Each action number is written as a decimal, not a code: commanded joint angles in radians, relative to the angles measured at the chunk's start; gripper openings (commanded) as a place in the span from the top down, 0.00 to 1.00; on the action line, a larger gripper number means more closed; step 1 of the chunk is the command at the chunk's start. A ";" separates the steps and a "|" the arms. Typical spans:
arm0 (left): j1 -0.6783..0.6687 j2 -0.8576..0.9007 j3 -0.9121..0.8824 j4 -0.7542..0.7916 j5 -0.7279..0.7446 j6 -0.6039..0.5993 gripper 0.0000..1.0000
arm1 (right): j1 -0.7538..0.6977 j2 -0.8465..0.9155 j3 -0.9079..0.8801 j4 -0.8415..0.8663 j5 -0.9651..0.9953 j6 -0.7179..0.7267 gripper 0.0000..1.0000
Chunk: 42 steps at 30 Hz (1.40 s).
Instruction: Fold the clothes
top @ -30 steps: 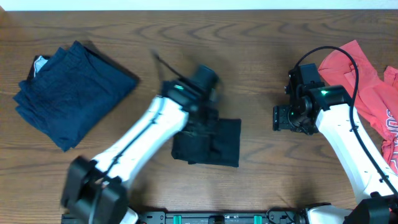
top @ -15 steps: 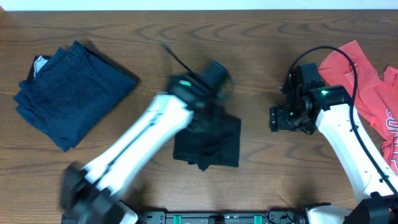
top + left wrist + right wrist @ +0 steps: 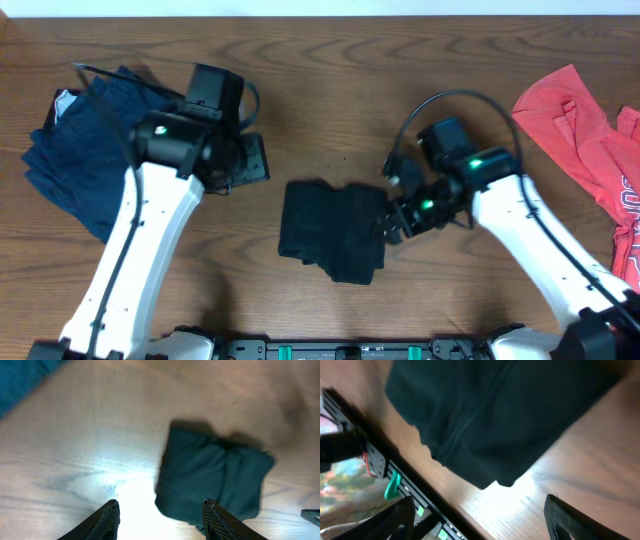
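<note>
The black shirt (image 3: 332, 230) lies folded into a small packet at the table's middle front. It also shows in the left wrist view (image 3: 210, 475) and the right wrist view (image 3: 495, 415). My left gripper (image 3: 258, 162) is open and empty, hovering up and left of the shirt; its jaws stand wide apart in its own view (image 3: 160, 521). My right gripper (image 3: 390, 215) is open at the shirt's right edge, and in its own view (image 3: 480, 520) the jaws are empty with the shirt just beyond them. The navy garment (image 3: 80, 150) lies folded at the far left. The red shirt (image 3: 590, 140) lies crumpled at the far right.
The table's front edge with a black rail and green clips (image 3: 395, 485) runs close below the black shirt. A corner of the navy garment (image 3: 20, 375) shows at the top left of the left wrist view.
My left arm has drawn back from the black shirt, up and to the left, towards the navy garment. My right arm has swung left and down to the shirt's right edge.
</note>
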 commanded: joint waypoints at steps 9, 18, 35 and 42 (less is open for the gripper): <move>-0.037 0.093 -0.319 0.268 0.181 0.037 0.45 | 0.075 0.114 -0.180 0.283 0.047 0.136 0.70; -0.092 0.182 -0.527 0.449 0.188 0.036 0.45 | -0.010 0.121 -0.172 0.344 0.304 0.205 0.99; -0.092 0.119 -0.487 0.305 0.177 -0.021 0.44 | -0.075 0.105 -0.111 0.269 0.417 0.166 0.65; -0.092 -0.083 -0.463 0.442 0.058 -0.020 0.25 | -0.056 0.037 0.017 0.079 0.105 0.048 0.64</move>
